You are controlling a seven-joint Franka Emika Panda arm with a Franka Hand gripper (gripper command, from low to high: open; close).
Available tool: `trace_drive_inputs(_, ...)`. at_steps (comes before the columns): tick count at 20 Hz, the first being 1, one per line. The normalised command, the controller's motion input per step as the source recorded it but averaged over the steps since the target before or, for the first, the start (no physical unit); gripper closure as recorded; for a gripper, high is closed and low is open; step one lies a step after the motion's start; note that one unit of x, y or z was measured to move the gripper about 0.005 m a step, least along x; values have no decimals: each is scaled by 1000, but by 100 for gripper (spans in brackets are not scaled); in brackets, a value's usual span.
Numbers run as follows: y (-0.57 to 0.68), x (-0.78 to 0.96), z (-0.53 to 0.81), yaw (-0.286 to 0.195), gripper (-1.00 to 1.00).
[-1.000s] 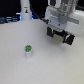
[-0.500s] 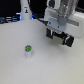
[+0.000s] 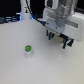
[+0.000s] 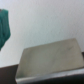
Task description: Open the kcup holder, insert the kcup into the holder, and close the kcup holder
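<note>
- Standing upright on the white surface (image 3: 20, 67), near and toward the exterior view's left: the kcup (image 3: 28, 50), green top up.
- Pincer (image 3: 60, 39) hangs farther back to the right, well apart from it; jaw state cannot be told, fingers blurred.
- Wrist view: grey flat panel (image 4: 50, 62), identity unclear.

You see a white table (image 3: 20, 67) — and behind it a tall white cylinder (image 3: 25, 10) glowing blue.

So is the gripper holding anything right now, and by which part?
Nothing is held. The gripper hangs empty above the table, and the kcup stands apart, untouched.
</note>
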Motion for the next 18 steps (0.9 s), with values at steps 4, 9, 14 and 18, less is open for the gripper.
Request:
trace_drive_inputs(4, -556, -4, 288, -230, -100)
trace_drive_inputs(9, -517, 0, 202, -262, -100)
trace_drive_inputs(14, -420, -78, 25, -296, -100)
trace_drive_inputs(18, -375, -127, 2, -312, -100)
